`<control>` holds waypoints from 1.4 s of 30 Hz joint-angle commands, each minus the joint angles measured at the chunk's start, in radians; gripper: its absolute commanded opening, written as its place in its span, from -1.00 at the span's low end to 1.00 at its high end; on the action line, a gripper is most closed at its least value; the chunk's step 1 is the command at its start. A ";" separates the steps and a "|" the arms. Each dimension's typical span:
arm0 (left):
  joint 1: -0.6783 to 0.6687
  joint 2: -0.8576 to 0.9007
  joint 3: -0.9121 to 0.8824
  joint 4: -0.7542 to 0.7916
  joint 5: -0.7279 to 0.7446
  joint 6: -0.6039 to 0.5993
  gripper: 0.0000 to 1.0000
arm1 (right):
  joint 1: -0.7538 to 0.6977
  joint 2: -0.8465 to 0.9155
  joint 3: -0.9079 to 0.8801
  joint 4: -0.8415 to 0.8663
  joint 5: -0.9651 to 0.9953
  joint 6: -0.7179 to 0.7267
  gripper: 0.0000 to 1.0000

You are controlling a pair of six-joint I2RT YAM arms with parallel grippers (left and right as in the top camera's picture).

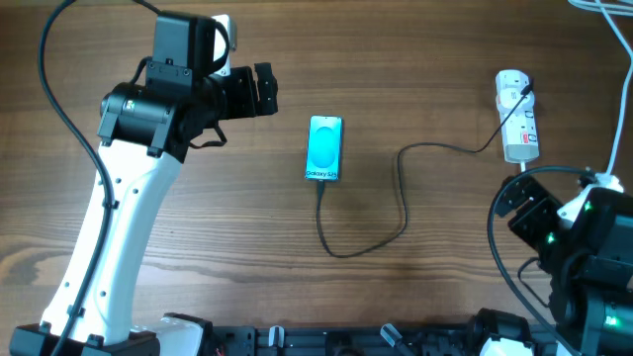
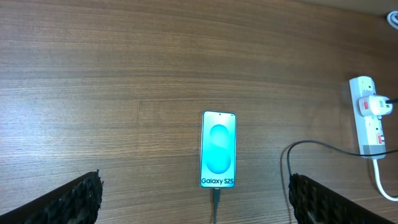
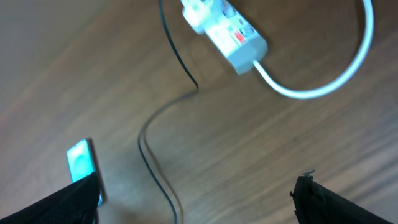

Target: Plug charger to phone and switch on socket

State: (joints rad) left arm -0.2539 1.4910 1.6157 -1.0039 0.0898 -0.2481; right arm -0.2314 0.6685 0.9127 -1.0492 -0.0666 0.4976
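**Overhead and wrist views.** The right wrist view is blurred, and its finger (image 3: 74, 199) cuts off the phone's lower end. The switch position on the socket (image 1: 516, 129) cannot be read. The charger (image 1: 401, 198) meets the near edge of the phone (image 1: 325, 148), but the tip is too small to tell whether it is seated.

The phone lies screen-up at the centre of the table (image 1: 198, 218), with its long axis running toward the robot ("Galaxy S25" end nearest). The socket lies well to the right, roughly parallel, and its far outlet holds a white plug (image 2: 372, 104).

The left gripper (image 1: 265, 89) and right gripper (image 3: 198, 202) both have their jaws spread wide and hold nothing.
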 commanded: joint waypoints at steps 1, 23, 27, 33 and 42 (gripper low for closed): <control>0.002 -0.004 -0.006 0.000 -0.013 0.005 1.00 | 0.005 0.004 -0.011 -0.017 0.021 0.010 1.00; 0.002 -0.004 -0.006 0.000 -0.013 0.005 1.00 | 0.011 0.042 -0.012 -0.018 0.057 -0.002 0.99; 0.002 -0.004 -0.006 0.000 -0.013 0.005 1.00 | 0.100 -0.013 -0.034 0.024 0.111 -0.044 0.99; 0.002 -0.004 -0.006 0.000 -0.013 0.005 1.00 | 0.243 -0.146 -0.141 0.259 0.051 -0.245 1.00; 0.002 -0.004 -0.006 0.000 -0.013 0.005 1.00 | 0.251 -0.338 -0.296 0.451 -0.075 -0.394 1.00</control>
State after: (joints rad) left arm -0.2539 1.4914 1.6157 -1.0039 0.0898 -0.2481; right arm 0.0147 0.3935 0.6594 -0.6331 -0.1013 0.1608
